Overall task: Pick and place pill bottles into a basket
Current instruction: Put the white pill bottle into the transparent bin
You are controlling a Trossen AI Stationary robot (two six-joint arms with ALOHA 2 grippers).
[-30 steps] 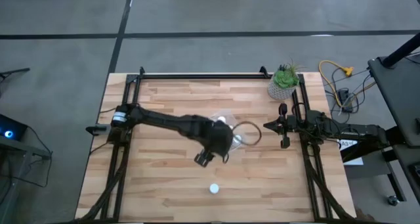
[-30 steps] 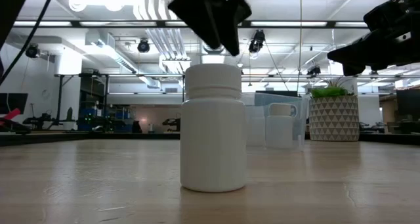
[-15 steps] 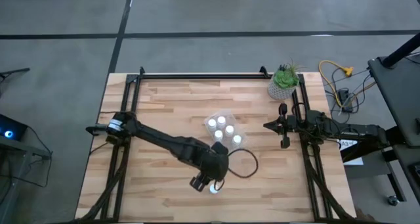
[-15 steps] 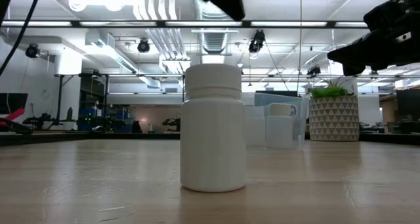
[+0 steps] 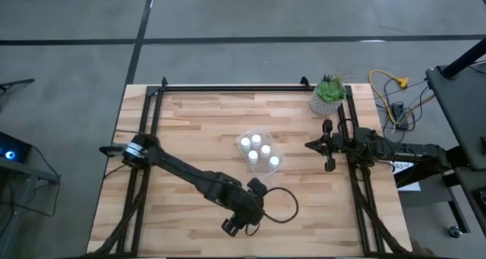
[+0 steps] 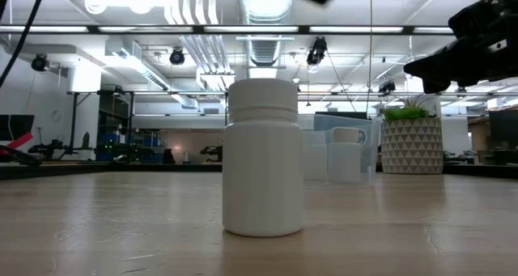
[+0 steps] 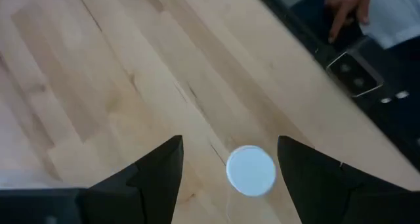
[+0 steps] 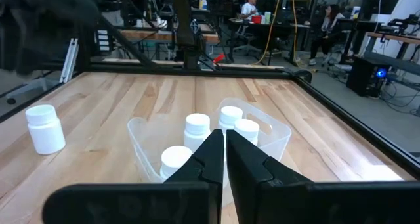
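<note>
One white pill bottle (image 6: 261, 159) stands upright on its base near the table's front edge; the left wrist view shows its cap (image 7: 251, 170) from above. My left gripper (image 7: 230, 143) hangs open above it, a finger on either side, not touching. In the high view this gripper (image 5: 243, 222) hides the bottle. The clear basket (image 5: 258, 151) sits at mid-table with several bottles upright inside. My right gripper (image 8: 224, 152) waits shut at the right edge, pointing level at the basket (image 8: 269, 135).
A pale pot with a green plant (image 5: 328, 96) stands at the far right corner. Dark frame rails (image 5: 140, 183) run along the table's sides. A person's hand (image 7: 346, 8) shows beyond the table's near edge. A black cable loop (image 5: 281, 206) hangs from my left arm.
My left gripper has swung from over the basket toward the table's near edge and now hangs above the lone bottle, still open. The basket and its bottles have come into sight in the high view. The lone bottle has not moved.
</note>
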